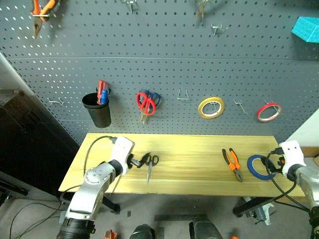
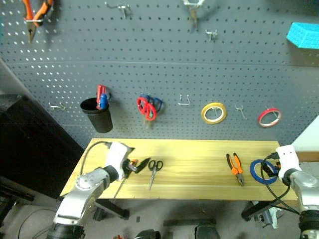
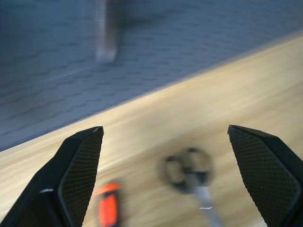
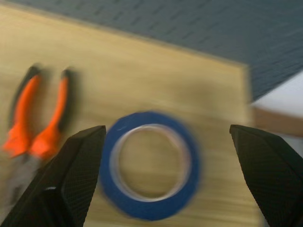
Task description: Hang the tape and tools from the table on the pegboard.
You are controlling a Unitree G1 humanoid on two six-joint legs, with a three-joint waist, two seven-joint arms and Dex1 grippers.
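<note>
The counter (image 1: 199, 154) is light yellowish wood with faint grain; the pegboard (image 1: 164, 55) is dark grey, dotted with regular rows of holes. The tape (image 4: 149, 165) is blue, the pliers (image 1: 232, 163) orange and black, the scissors (image 1: 150, 165) silver with black loops.

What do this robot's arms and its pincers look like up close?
Each arm is silver-grey metal with a dark joint and ends in a boxy white wrist block. Black cables loop along both arms. The left pincer and the right pincer each have two black, wedge-shaped fingers with a fine cross-hatched texture on the inner faces. No markings can be made out.
</note>
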